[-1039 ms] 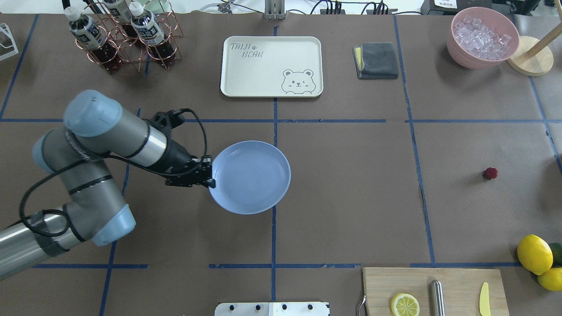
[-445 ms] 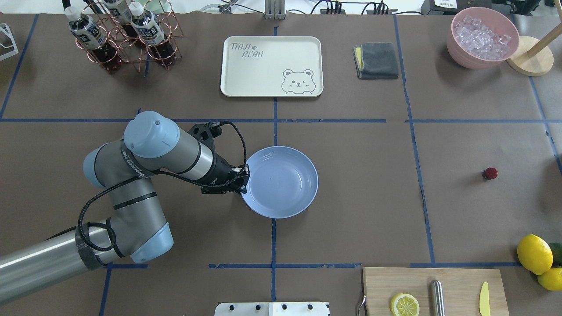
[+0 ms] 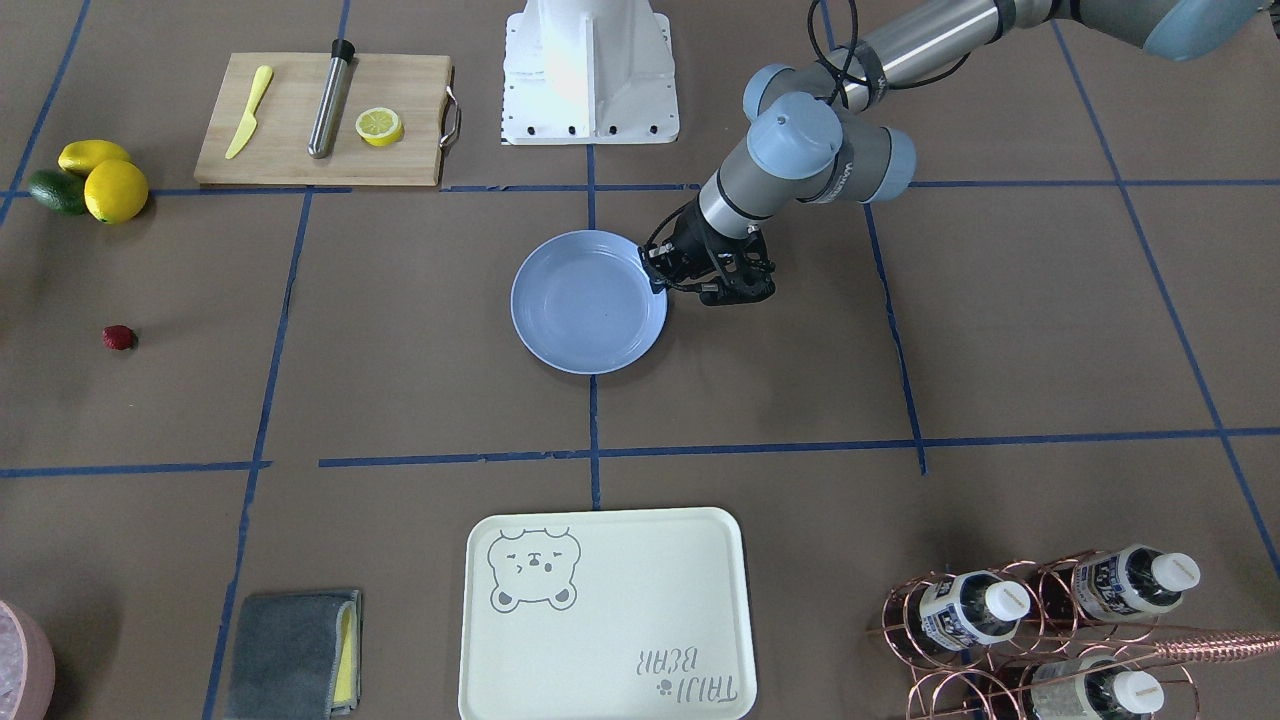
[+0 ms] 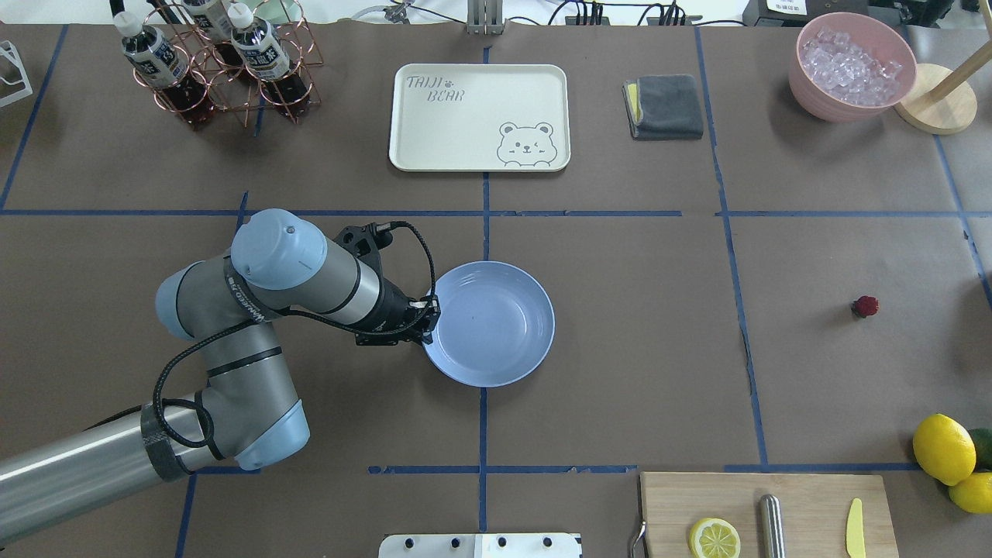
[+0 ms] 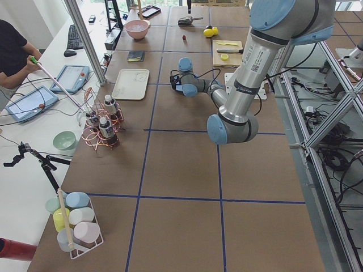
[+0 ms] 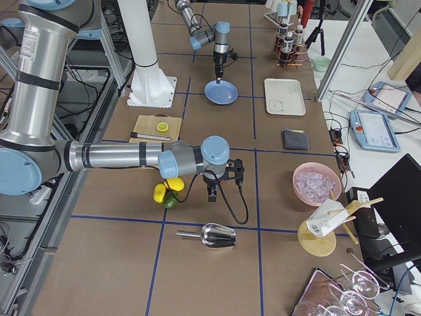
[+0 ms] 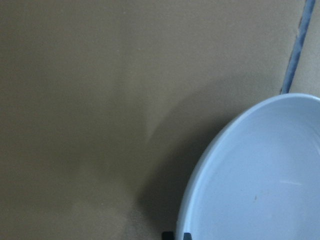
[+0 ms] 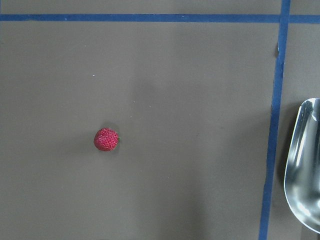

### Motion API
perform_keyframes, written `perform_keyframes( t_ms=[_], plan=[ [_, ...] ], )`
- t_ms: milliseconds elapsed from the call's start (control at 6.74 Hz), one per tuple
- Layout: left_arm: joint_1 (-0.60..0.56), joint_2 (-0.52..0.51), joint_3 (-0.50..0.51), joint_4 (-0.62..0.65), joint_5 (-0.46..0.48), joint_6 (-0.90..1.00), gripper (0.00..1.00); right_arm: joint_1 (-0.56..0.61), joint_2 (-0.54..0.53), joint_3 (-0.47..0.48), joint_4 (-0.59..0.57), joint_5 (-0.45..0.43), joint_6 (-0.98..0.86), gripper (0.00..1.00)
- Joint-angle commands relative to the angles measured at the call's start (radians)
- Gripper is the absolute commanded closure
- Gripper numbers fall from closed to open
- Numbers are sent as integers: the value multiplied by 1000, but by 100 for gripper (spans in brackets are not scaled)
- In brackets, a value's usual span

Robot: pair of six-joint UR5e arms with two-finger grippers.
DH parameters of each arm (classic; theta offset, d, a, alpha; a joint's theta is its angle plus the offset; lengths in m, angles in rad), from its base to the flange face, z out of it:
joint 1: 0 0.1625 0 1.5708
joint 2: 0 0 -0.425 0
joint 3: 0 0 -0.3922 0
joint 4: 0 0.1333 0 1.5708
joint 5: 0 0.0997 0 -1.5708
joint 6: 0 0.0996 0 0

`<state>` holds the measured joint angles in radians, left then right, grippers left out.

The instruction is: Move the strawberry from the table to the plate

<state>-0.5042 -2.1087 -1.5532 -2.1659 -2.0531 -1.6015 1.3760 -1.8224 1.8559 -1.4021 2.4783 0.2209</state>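
The left gripper (image 4: 425, 319) sits at the left rim of the round, shallow, glossy pale blue plate (image 4: 496, 325). Its jaws look pinched on that rim. In the left wrist view two dark fingertips (image 7: 169, 235) show right at the plate's edge. The plate lies on the flat table covered in brown paper with blue tape lines (image 4: 620, 364), and it holds nothing.

Well to the right of the plate, past a blue tape line, the tiny dark red strawberry (image 4: 866, 306) lies alone on the paper, touching nothing. It is too small and too nearly round to give a clear long axis. Further right of the plate and nearer the robot lie the two yellow lemons (image 4: 943, 448), well apart from the berry.

So the strawberry lies across the plate from the left gripper, which is the poorer candidate for the pick. The right gripper (image 6: 212, 192) shows only in the two side views. It hangs over the paper beside the lemons, and its jaws are apart. Its wrist camera looks straight down on the strawberry, a little left of centre, with a shiny metal scoop (image 8: 304, 165) at the right edge. The right arm is clearly the nearer. It probably needs a short sideways correction over the berry before it descends.
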Motion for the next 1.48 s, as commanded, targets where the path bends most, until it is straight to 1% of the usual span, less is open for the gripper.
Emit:
perform_keyframes(
  t_ms=[0,148,297,445,594,742,891,1039,1188,1336],
  plan=[
    [1,-1,-4,0,5,0,64,0,2,2,0,2,2,0],
    [1,-4,-11,-2,4,0,57,-9,2,2,32,1,2,0],
    [-2,-2,-30,-2,4,-1,56,-40,-3,-15,105,-4,15,0],
    [-5,-2,-41,-2,4,-5,54,-73,-5,-21,159,-39,64,0],
    [-7,-1,-51,-2,5,-8,54,-156,-3,-21,217,-140,192,0],
    [-10,-1,-60,0,5,-8,54,-258,-3,-24,304,-236,330,1],
    [-13,-1,-67,0,5,-9,54,-335,0,-70,428,-275,485,2],
    [-14,1,-68,0,5,-8,53,-383,23,-137,559,-307,574,2],
    [-14,1,-71,0,17,-8,53,-423,79,-188,602,-340,651,3],
    [-14,1,-71,0,19,-8,51,-434,113,-208,603,-351,681,4]
  ],
)
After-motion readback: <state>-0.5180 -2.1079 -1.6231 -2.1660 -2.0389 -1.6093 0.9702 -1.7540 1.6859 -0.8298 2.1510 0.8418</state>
